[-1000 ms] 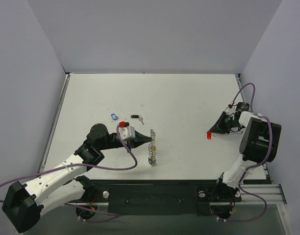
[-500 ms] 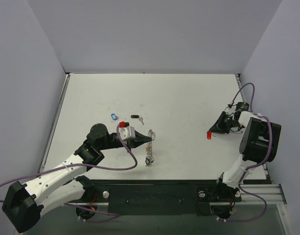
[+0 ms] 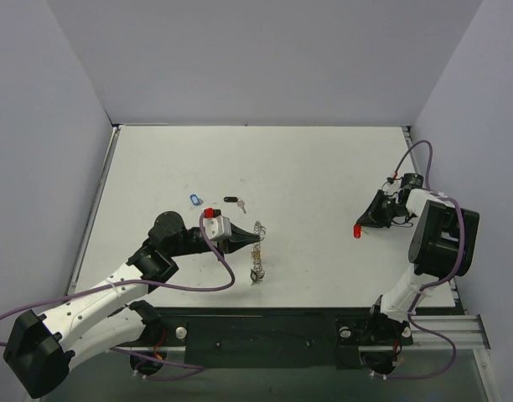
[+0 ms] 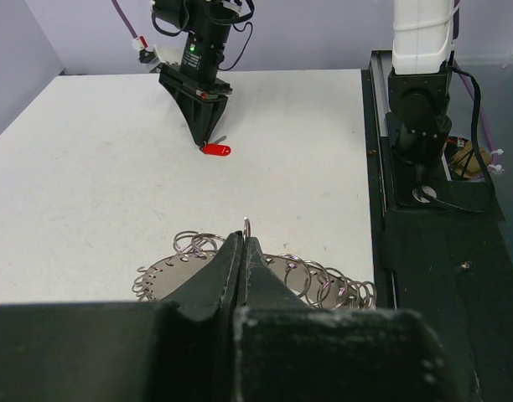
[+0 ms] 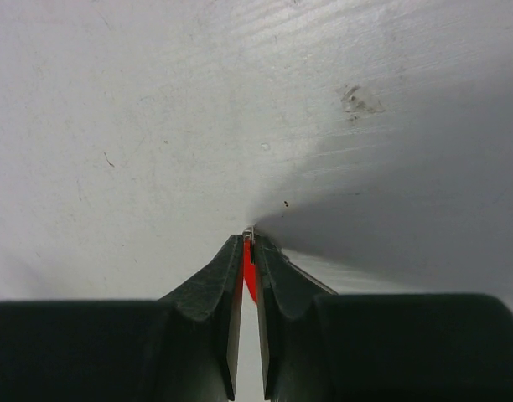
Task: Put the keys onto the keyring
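Observation:
The keyring [image 3: 256, 255] hangs above the table's middle-left, a flat silver disc rimmed with wire loops [image 4: 323, 280]. My left gripper [image 3: 250, 240] is shut on one small loop at its rim, and that loop pokes up between the fingertips [image 4: 247, 226]. At the right side my right gripper [image 3: 361, 226] points down at the table, part open around a red-headed key [image 3: 358, 232]. The key's red head [image 5: 249, 272] shows between the pads, its metal tip at the table. The left wrist view shows the same red key [image 4: 215, 150] under the right gripper [image 4: 208, 141].
A blue key tag [image 3: 194, 199] and a black-headed key [image 3: 232, 200] lie on the table behind the left gripper. Grey walls close in the back and both sides. A black rail [image 3: 265, 331] with the arm bases runs along the near edge.
The keyring's lower end has swung slightly left in the left gripper's hold. The right gripper has barely shifted around the red key.

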`<state>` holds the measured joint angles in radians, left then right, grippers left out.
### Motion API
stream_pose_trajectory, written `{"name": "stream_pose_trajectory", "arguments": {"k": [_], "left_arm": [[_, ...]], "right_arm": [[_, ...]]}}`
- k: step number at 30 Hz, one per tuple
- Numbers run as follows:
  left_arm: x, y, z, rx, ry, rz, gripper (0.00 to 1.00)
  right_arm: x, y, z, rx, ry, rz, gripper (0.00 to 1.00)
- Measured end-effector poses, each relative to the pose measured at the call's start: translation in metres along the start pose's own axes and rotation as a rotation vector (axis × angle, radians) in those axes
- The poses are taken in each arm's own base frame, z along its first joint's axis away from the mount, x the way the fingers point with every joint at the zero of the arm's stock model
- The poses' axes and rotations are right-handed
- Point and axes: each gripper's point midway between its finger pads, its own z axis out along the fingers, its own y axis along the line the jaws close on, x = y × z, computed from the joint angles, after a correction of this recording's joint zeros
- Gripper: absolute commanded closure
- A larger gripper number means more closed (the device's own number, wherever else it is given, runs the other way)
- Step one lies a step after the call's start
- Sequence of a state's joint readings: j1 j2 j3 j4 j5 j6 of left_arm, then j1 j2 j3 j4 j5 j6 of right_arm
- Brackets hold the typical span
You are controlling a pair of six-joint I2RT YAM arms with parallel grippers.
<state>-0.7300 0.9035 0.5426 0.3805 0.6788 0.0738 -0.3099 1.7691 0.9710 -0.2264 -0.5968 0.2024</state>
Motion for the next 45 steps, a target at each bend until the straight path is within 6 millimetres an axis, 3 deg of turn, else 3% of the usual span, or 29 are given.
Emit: {"name": "stream_pose_trajectory", "arguments": {"k": [40, 45], "left_arm": [[0.003, 0.000, 0.000, 0.000, 0.010, 0.006, 1.00], [0.004, 0.002, -0.001, -0.005, 0.015, 0.003, 1.00]], "right_arm": [[0.002, -0.001, 0.003, 0.019, 0.019, -0.043, 1.00], [0.001, 0.015, -0.007, -0.030, 0.002, -0.131, 1.00]]}}
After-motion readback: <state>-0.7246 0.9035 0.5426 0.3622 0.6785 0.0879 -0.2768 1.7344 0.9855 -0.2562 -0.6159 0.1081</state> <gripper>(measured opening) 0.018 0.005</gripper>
